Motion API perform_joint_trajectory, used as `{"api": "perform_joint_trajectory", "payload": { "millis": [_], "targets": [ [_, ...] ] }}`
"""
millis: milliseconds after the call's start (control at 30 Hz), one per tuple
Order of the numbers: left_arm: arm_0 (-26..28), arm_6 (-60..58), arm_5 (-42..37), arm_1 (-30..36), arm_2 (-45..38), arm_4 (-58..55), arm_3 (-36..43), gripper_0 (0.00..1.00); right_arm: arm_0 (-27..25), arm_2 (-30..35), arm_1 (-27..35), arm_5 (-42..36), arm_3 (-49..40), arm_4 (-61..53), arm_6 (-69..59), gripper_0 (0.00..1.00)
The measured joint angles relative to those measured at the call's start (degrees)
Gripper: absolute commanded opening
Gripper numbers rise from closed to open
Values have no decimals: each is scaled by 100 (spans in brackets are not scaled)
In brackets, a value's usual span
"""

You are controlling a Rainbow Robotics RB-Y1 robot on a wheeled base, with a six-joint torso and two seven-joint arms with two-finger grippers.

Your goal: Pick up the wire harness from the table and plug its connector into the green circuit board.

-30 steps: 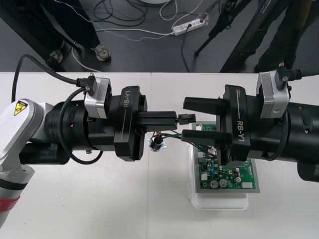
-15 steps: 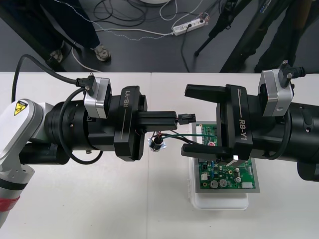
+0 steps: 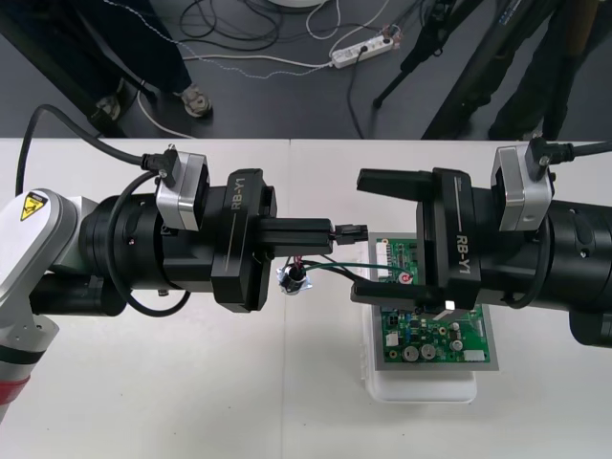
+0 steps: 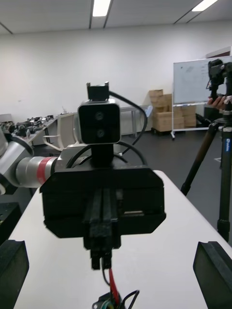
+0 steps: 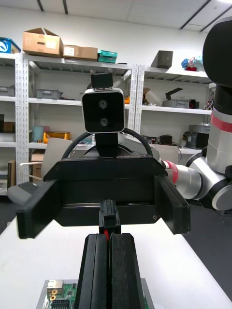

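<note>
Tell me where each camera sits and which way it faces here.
Front view: overhead, looking steeply down at the table; both arms show, left gripper shut on the plug, right gripper open.
Right wrist view: on the right arm, facing the left gripper; own fingers stand wide apart.
Left wrist view: on the left arm, facing the right gripper; own fingers shut on the plug.
Shared: wrist views face each other; all three show the plug.

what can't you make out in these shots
- Front view: some of the green circuit board lies under the open right pincer, so that part is hidden.
- Right wrist view: the metal socket is cut off by the edge, hanging under the left pincer shut on the plug.
</note>
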State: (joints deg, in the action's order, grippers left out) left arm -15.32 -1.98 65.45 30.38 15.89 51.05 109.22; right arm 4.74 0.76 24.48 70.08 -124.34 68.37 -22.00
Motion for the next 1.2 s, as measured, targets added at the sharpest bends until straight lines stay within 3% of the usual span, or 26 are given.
{"api": "perform_joint_trajectory", "payload": {
  "millis": [300,633,967,1200],
  "targets": [
    [0,1,207,193,-2,-251,-400,0,20,296,176,957,302,87,-35,100],
    [0,63,737,431,-233,-294,-937,0,131,914,580,1900,320,815,-1015,100],
    [0,166,1354,613,-347,-294,-1733,0,445,1415,815,1961,320,1405,-1725,100],
    [0,1012,1673,628,-348,-177,-2191,0,461,1463,1211,1962,320,1785,-1725,100]
  ]
}}
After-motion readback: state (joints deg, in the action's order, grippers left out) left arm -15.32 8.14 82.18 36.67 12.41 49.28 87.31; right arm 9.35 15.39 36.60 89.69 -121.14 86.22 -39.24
